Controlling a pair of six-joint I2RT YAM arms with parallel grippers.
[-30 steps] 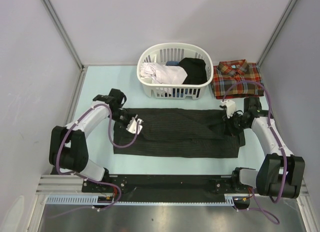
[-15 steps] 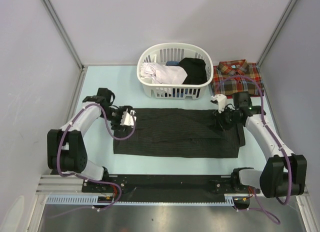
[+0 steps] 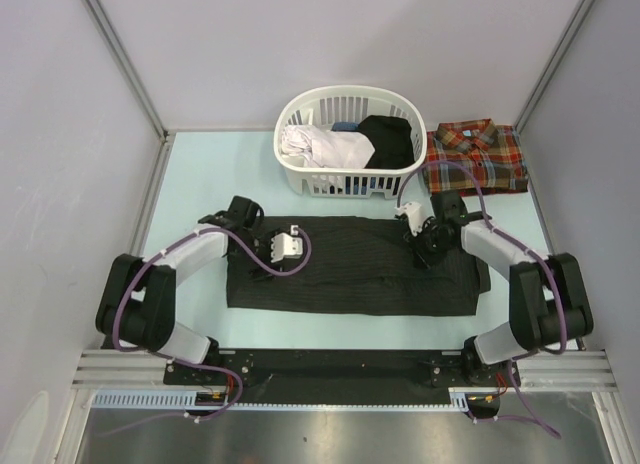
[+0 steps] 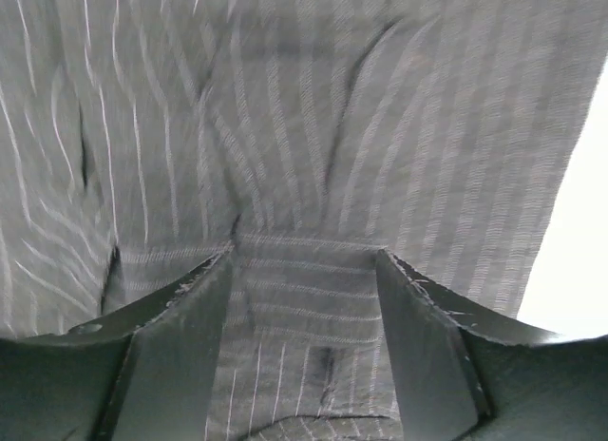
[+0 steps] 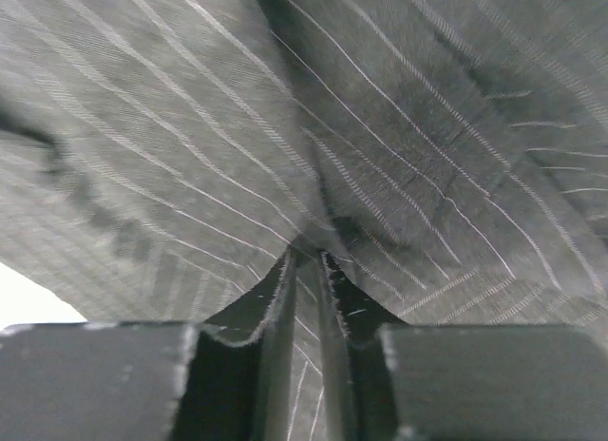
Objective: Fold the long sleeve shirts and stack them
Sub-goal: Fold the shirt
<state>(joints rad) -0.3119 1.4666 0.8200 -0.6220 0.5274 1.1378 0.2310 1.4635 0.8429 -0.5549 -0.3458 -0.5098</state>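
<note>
**Black striped shirt flat on the bench, a hand at each end**

Black cloth with thin pale stripes fills the middle of the pale bench [image 3: 190, 184]. It is the black shirt [image 3: 350, 274], and it lies flat as one long strip from left to right. The job now looks like folding this strip smaller.

The left hand [image 4: 306, 308] is low on the left part of the shirt. Its two fingers [image 4: 180, 336] stand wide apart, released, with a band of cloth lying between them. Small wrinkles spread out from that spot, so the hand seems to press on the cloth. It does not look like it has pinched anything yet.

The right hand [image 5: 306, 270] is on the right part of the shirt, toward the far edge. Its fingers are almost together and no cloth is squeezed between them. Creases run out from beneath them. I think it is moving over the shirt with nothing held.

The plaid shirt [image 3: 478, 156] is folded at the far right corner, apart from the black one. That is likely where the stack will grow. A white basket [image 3: 345, 184] with white and dark clothes inside stands at the far side, between the two arms.
</note>
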